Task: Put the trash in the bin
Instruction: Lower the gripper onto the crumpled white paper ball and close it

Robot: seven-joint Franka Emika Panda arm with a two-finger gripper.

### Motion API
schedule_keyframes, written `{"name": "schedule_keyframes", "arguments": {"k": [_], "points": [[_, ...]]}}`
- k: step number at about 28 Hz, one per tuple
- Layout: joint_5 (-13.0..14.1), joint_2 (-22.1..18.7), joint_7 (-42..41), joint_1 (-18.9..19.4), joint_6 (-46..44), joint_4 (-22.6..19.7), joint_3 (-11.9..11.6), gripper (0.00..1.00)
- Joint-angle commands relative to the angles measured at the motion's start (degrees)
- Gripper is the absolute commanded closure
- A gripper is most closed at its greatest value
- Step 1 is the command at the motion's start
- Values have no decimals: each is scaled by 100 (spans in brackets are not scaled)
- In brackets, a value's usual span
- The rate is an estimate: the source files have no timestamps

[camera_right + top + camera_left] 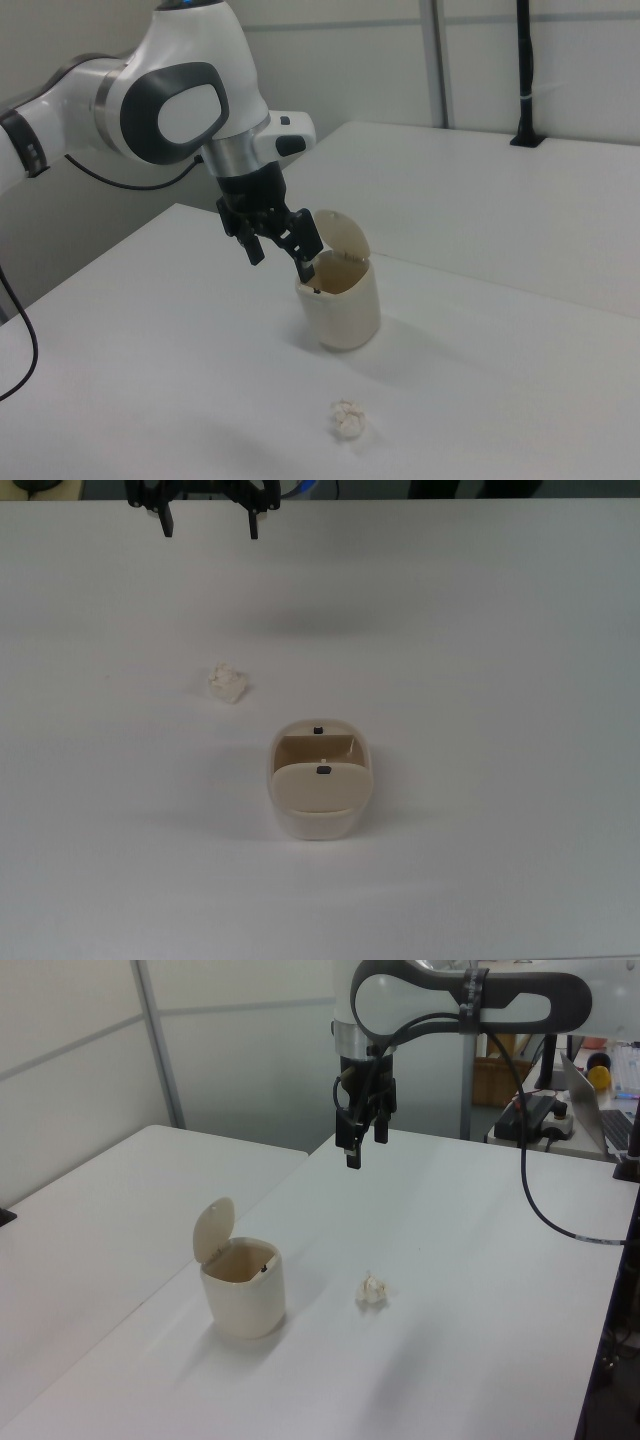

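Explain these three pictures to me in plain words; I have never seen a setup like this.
The white and grey machine is a robot arm ending in a black two-finger gripper, open and holding nothing, raised above the white table. All three pictures show the same moment: the top view looks straight down, while the left view and right view look across the table from opposite sides. On the table stand a small cream bin with its swing lid tipped up, and, apart from it, a crumpled white paper wad. The job is to drop that wad into the bin; nothing is picked up yet.
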Motion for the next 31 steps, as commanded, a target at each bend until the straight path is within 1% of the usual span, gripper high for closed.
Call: {"name": "schedule_keyframes", "arguments": {"k": [1,5,12,13,17,18,21,23,24,26,31], "points": [[68,74,-83,27,19,58,-51,0],[16,268,-145,27,10,57,-33,0],[7,444,-488,27,19,-74,-25,0],[-1,548,-488,27,19,-170,-33,0],[-28,698,-488,27,229,-425,-33,0],[-28,742,-497,27,535,-644,-33,0],[-54,830,-488,27,1055,-979,-33,0],[-150,953,-479,27,1293,-1111,-33,0],[-290,1119,-471,27,1407,-1146,-33,0],[-423,1313,-453,27,1460,-1147,-33,0],[-643,1692,-444,0,1768,-1155,-33,0]]}}
